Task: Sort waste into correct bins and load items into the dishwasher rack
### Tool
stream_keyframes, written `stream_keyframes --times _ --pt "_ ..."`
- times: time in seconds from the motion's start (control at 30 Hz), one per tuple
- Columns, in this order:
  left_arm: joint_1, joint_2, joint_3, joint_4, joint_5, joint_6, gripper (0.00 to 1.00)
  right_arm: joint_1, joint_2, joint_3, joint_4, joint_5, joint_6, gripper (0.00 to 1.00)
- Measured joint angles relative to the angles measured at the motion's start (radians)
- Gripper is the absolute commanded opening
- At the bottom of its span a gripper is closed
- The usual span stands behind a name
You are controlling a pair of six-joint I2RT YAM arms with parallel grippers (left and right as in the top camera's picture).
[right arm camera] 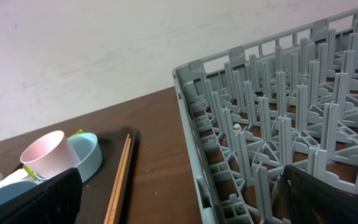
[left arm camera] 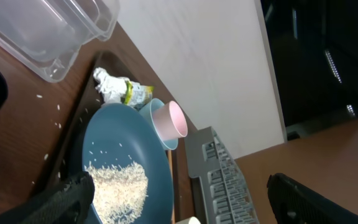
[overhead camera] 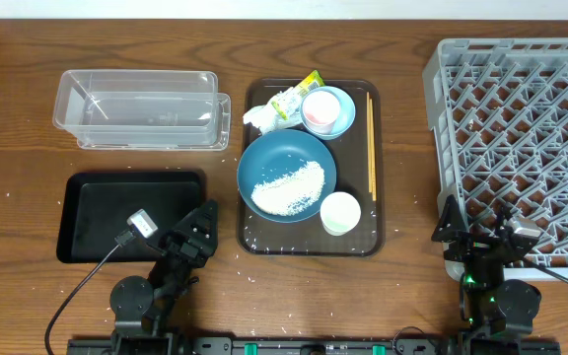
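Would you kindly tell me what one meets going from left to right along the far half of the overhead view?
Clear plastic tub → yellow-green wrapper → pink cup → wooden chopsticks → grey dishwasher rack.

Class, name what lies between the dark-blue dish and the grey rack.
Seen in the overhead view: the chopsticks, lying on the brown tray, then wooden tabletop.

rack (overhead camera: 517, 138) partly out of frame

Brown serving tray (overhead camera: 294, 240): 1 rounded rectangle at table centre, long axis 12 to 6 o'clock, flat on wooden table (overhead camera: 18, 118). White wall (right arm camera: 73, 50) at 12 o'clock.
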Motion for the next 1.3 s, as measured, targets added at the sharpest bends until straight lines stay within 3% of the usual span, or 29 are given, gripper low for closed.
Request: stream_keyframes --times 0.17,0.5,0.77,1.0,1.3 --pt "0.000 0.000 0.000 0.000 0.013 0.030 0.92 0.000 0.000 0.000 0.000 0.000 0.000 0.99" --pt "0.000 0.033 0.035 -0.084 0.063 0.254 0.92 0.000 0.000 0.000 0.000 0.000 0.000 0.99" --pt "0.000 0.302 0.186 -0.286 0.052 0.450 0.92 0.000 0.000 0.000 0.000 0.000 0.000 0.99" --pt "0.000 0.563 0.376 -0.386 0.045 0.515 0.92 0.000 0.000 0.000 0.000 0.000 0.000 0.99" --pt "0.000 0.702 0.586 -0.655 0.017 0.614 0.92 0.000 0.000 0.000 0.000 0.000 0.000 0.99"
